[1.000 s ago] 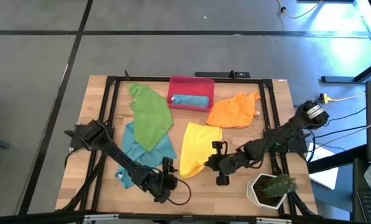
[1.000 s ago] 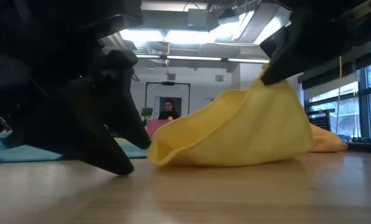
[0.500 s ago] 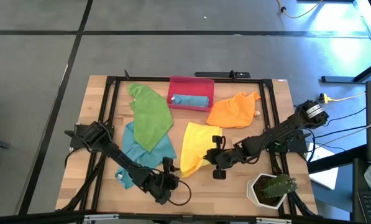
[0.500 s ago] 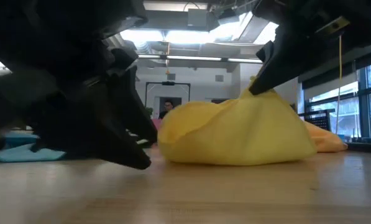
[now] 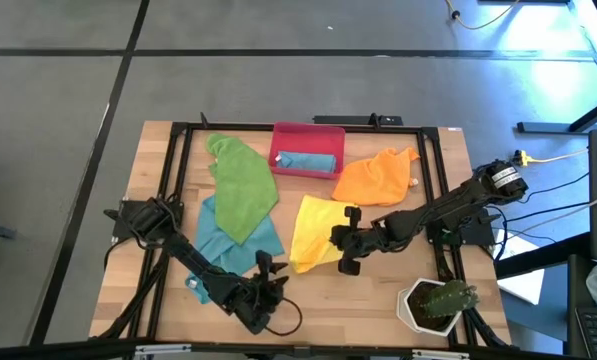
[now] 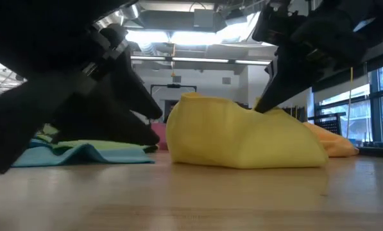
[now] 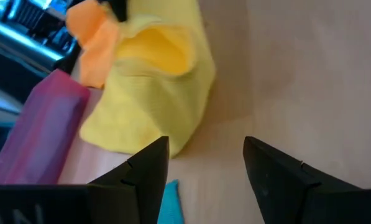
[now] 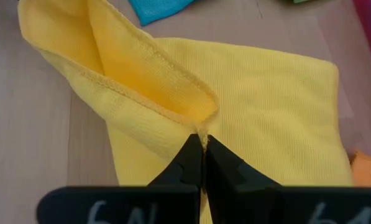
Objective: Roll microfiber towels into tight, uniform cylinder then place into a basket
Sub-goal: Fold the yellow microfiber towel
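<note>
The right gripper is closed on the hem of the yellow towel, pinching a folded edge between its fingertips. The cloth rises from the pinch in a loose open fold, and the rest lies spread on the table beyond the fingers. In the low view the yellow towel sits as a rounded heap on the wood, with the right gripper coming down onto its far side.

The left gripper hovers low at the table's front edge, fingers spread apart and holding nothing. The yellow towel's near corner lies just ahead of the gap between them, not touching either finger.

The basket stands at the back of the table with a rolled teal towel inside. The green towel lies over a second teal one on the left, and the orange towel is to the right of the basket.
</note>
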You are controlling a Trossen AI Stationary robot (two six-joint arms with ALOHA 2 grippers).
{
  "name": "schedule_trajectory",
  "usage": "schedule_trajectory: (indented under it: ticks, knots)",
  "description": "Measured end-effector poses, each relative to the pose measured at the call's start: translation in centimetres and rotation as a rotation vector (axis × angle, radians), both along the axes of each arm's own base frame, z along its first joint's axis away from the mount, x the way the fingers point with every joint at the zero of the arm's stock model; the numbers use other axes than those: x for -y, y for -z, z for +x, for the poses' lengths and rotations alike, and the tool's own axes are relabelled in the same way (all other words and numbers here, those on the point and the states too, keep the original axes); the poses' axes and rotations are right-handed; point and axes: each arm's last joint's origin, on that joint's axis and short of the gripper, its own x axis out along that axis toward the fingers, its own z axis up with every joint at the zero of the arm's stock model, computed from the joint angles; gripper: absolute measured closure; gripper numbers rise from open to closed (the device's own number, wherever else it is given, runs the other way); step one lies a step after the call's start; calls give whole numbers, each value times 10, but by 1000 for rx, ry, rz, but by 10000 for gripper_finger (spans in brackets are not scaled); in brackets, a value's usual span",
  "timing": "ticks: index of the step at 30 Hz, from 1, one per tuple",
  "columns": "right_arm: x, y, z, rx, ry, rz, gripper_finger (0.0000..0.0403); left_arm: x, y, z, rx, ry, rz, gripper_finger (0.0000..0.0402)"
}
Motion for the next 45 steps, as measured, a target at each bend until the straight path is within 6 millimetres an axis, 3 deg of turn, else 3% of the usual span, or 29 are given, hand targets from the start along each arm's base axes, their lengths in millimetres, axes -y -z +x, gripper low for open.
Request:
schedule_trajectory:
  ticks: [8, 23, 45]
  knots:
    - [2, 2, -2, -30, 12, -5, 395, -21, -2, 16, 73, -112, -54, 201]
    - [9, 3, -3, -60, 35, -14, 394, -40, -4, 30, 103, -175, -38, 201]
    - [9, 4, -3, -68, 34, -16, 394, -37, -15, 43, 164, -110, 11, 202]
